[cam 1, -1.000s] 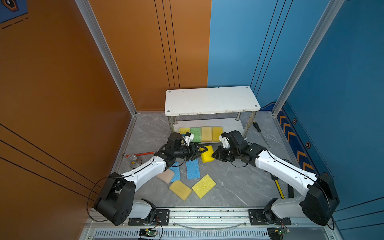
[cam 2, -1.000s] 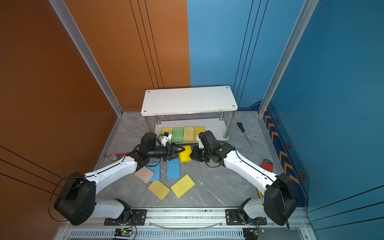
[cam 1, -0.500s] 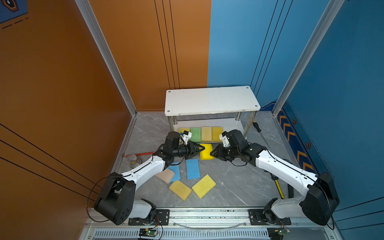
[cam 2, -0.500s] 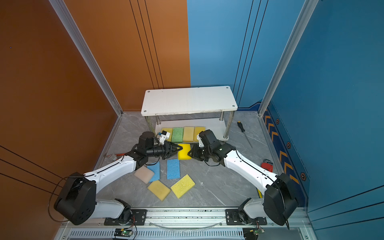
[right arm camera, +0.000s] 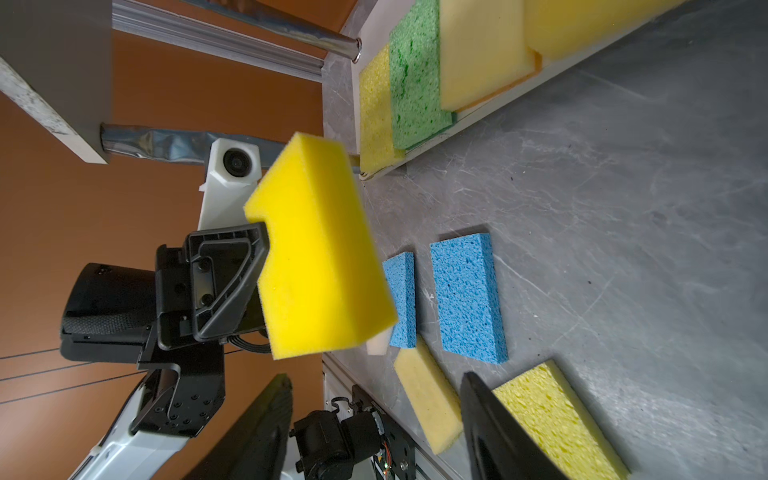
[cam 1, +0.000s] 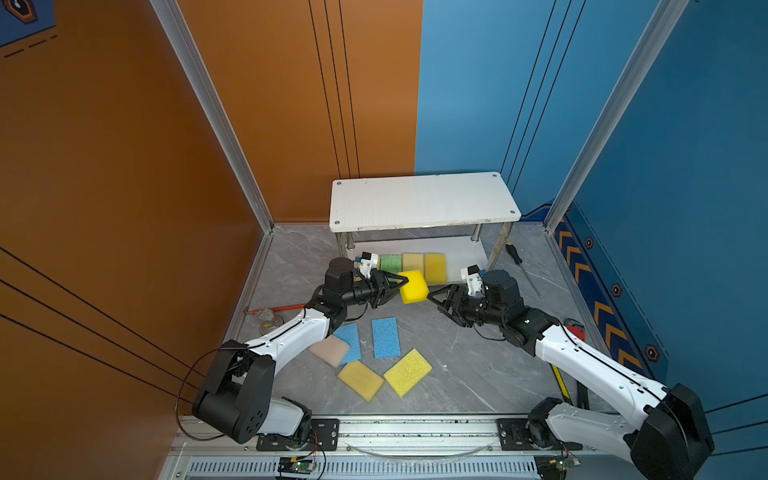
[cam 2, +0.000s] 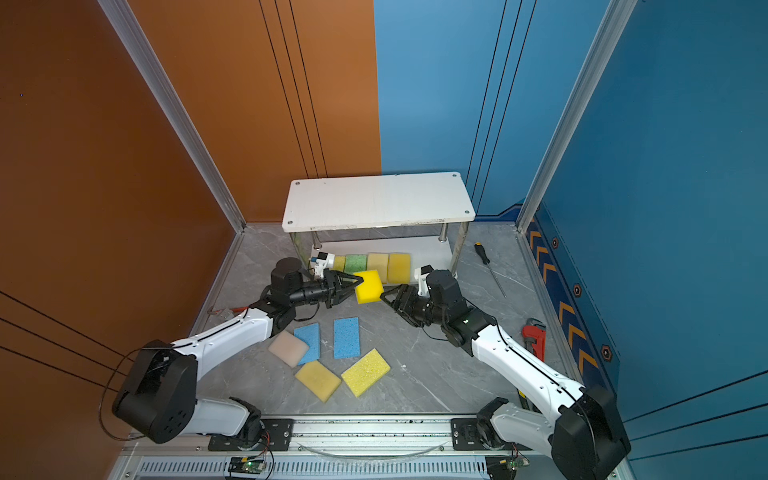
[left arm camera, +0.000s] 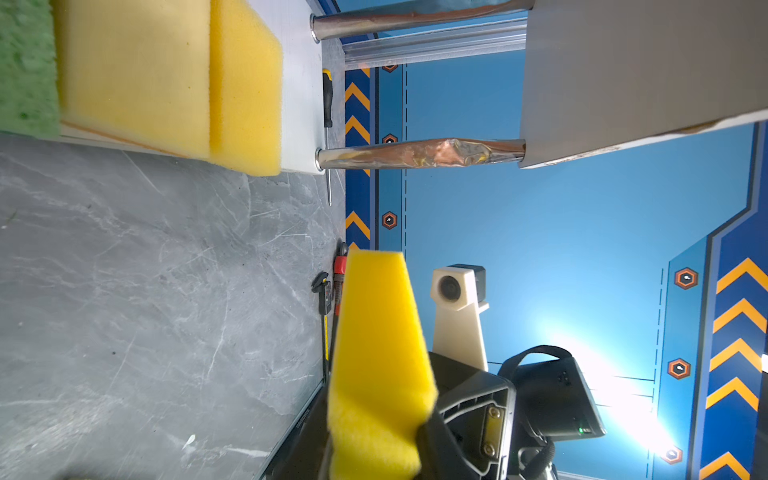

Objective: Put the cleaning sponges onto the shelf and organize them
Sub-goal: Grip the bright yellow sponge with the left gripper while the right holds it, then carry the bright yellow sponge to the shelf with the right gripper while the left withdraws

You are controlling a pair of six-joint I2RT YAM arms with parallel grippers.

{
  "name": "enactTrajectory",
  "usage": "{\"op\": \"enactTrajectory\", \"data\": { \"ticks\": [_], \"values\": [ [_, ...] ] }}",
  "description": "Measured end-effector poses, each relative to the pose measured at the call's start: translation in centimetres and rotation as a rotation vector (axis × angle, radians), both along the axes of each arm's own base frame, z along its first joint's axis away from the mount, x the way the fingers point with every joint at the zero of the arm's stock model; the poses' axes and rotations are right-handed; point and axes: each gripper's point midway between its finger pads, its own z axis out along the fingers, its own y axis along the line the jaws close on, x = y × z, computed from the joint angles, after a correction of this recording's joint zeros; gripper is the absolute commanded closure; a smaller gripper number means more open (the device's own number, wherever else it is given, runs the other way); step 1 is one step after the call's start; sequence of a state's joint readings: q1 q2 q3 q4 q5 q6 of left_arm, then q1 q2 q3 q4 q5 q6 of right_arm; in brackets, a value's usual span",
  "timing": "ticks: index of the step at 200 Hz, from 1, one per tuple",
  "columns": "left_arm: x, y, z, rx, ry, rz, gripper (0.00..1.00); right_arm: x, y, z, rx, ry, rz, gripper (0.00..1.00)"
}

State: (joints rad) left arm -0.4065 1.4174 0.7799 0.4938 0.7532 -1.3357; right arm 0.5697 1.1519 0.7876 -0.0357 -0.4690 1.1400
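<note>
Right wrist view: my left hand (right arm camera: 264,251) grips the bright yellow sponge (right arm camera: 320,249) by one end, aloft before the shelf (cam 1: 424,203). My right hand (cam 1: 434,299) stands open just beside it, not touching. Next, I judge, it must go flat onto the lower board (cam 1: 466,259), beside the row of sponges (cam 1: 415,262).

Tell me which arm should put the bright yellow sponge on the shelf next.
Right, once it takes the sponge back from the left. The left gripper is shut on the bright yellow sponge, just in front of the shelf; the right gripper stands open and empty beside it.
</note>
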Motion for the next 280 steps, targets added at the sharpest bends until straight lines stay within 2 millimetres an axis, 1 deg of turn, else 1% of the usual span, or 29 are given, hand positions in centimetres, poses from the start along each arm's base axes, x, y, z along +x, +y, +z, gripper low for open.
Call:
{"op": "enactTrajectory", "data": {
  "ticks": [31, 45, 63, 100, 131, 154, 178, 192, 224, 267, 272, 280],
  "values": [
    [0.4, -0.2, 0.9, -0.045, -0.002, 0.008, 0.73, 0.7, 0.6, 2.1, 0.078, -0.045, -0.012, 0.33],
    [0.5, -0.2, 1.4, -0.062, -0.007, 0.011, 0.73, 1.1, 0.9, 2.6, 0.103, -0.058, -0.016, 0.33],
    [0.6, -0.2, 2.0, -0.083, -0.018, 0.013, 0.73, 1.7, 1.2, 2.7, 0.122, -0.061, -0.022, 0.33],
    [0.6, -0.5, 2.8, -0.11, -0.03, 0.016, 0.73, 2.3, 1.8, 2.1, 0.129, -0.046, -0.021, 0.35],
    [0.0, -1.2, 3.1, -0.119, -0.038, 0.001, 0.73, 2.7, 2.2, 2.6, 0.146, -0.061, -0.02, 0.42],
    [-0.3, -1.6, 2.9, -0.118, -0.035, -0.004, 0.73, 2.9, 2.3, 3.0, 0.163, -0.066, -0.024, 0.49],
    [-0.2, -1.5, 2.8, -0.116, -0.035, 0.007, 0.73, 3.2, 2.3, 3.4, 0.175, -0.08, -0.029, 0.58],
    [-0.1, -1.4, 2.9, -0.117, -0.038, 0.016, 0.73, 3.3, 2.2, 3.6, 0.179, -0.082, -0.032, 0.6],
    [-0.2, -1.2, 2.5, -0.113, -0.036, 0.036, 0.73, 3.1, 2.1, 3.9, 0.188, -0.087, -0.034, 0.7],
    [-0.4, -1.5, 2.3, -0.11, -0.033, 0.037, 0.73, 2.6, 1.6, 4.0, 0.196, -0.089, -0.044, 0.7],
    [-0.4, -1.5, 2.3, -0.11, -0.033, 0.036, 0.72, 2.5, 1.6, 4.0, 0.196, -0.089, -0.044, 0.7],
    [-0.4, -1.5, 2.3, -0.11, -0.033, 0.038, 0.66, 2.5, 1.5, 4.0, 0.197, -0.09, -0.045, 0.71]
  ]
}}
